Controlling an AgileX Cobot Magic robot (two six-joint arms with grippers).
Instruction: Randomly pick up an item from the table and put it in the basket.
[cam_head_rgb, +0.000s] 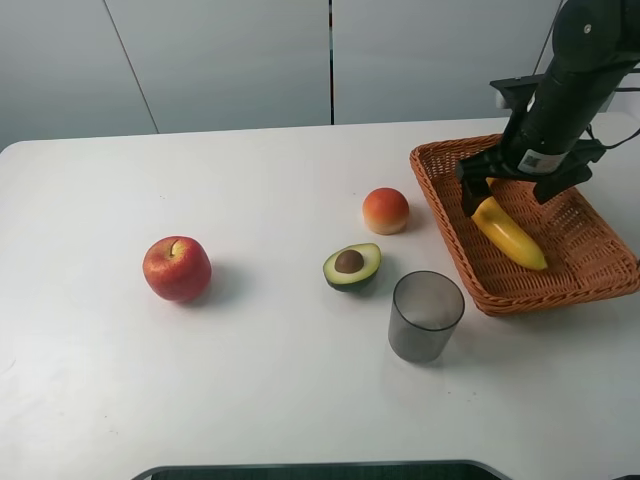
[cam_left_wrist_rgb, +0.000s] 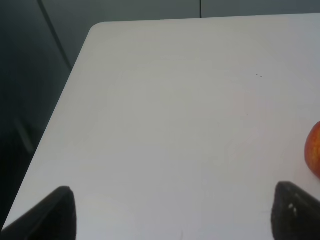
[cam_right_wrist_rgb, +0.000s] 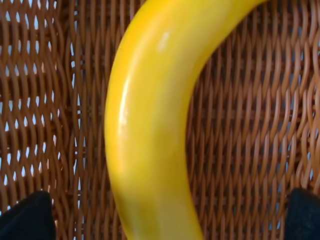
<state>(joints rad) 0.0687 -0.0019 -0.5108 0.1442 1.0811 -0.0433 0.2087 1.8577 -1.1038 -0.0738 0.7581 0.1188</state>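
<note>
The yellow banana (cam_head_rgb: 510, 235) lies inside the woven orange-brown basket (cam_head_rgb: 438, 190) at the right of the white table (cam_head_rgb: 260, 380). My right gripper (cam_head_rgb: 515, 190) hovers just above the banana's upper end, open, with its fingers spread to either side. In the right wrist view the banana (cam_right_wrist_rgb: 150, 125) fills the middle over the wicker (cam_right_wrist_rgb: 250, 125), and the dark fingertips (cam_right_wrist_rgb: 25, 215) sit far apart without touching it. My left gripper (cam_left_wrist_rgb: 172, 215) is open and empty over the table's bare left part (cam_left_wrist_rgb: 175, 100).
A red apple (cam_head_rgb: 177, 268) sits at the left and shows at the edge of the left wrist view (cam_left_wrist_rgb: 314, 155). A halved avocado (cam_head_rgb: 352, 266), a small orange-red fruit (cam_head_rgb: 385, 210) and a grey translucent cup (cam_head_rgb: 426, 315) stand just left of the basket.
</note>
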